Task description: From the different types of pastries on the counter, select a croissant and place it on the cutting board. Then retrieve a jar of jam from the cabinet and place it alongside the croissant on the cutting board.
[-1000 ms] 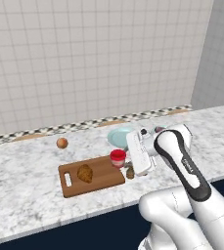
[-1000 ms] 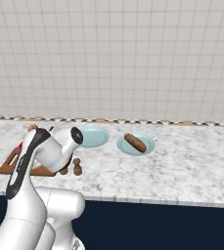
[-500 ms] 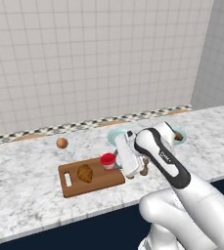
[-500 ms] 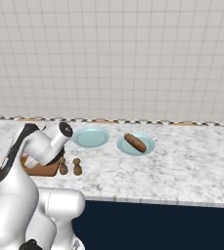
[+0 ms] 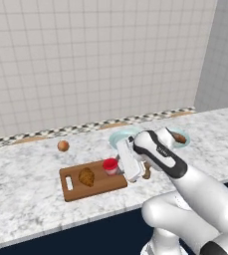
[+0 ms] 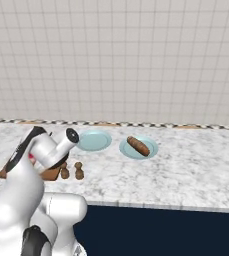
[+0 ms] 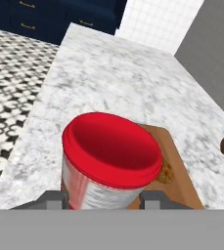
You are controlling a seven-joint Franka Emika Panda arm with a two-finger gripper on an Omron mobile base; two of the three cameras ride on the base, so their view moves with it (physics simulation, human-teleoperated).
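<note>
in the left base view, at centre frame, the croissant [image 5: 86,177] already lay on the cutting board [image 5: 80,191], and the jar of jam [image 5: 110,166] hung over the board's right end, so only setting it down seemed left. in the hand view the gripper [image 7: 103,201] was closed on the jar [image 7: 108,161], one finger on each side.

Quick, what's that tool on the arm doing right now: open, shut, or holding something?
Tool: shut on the jar of jam, holding it over the cutting board.
</note>
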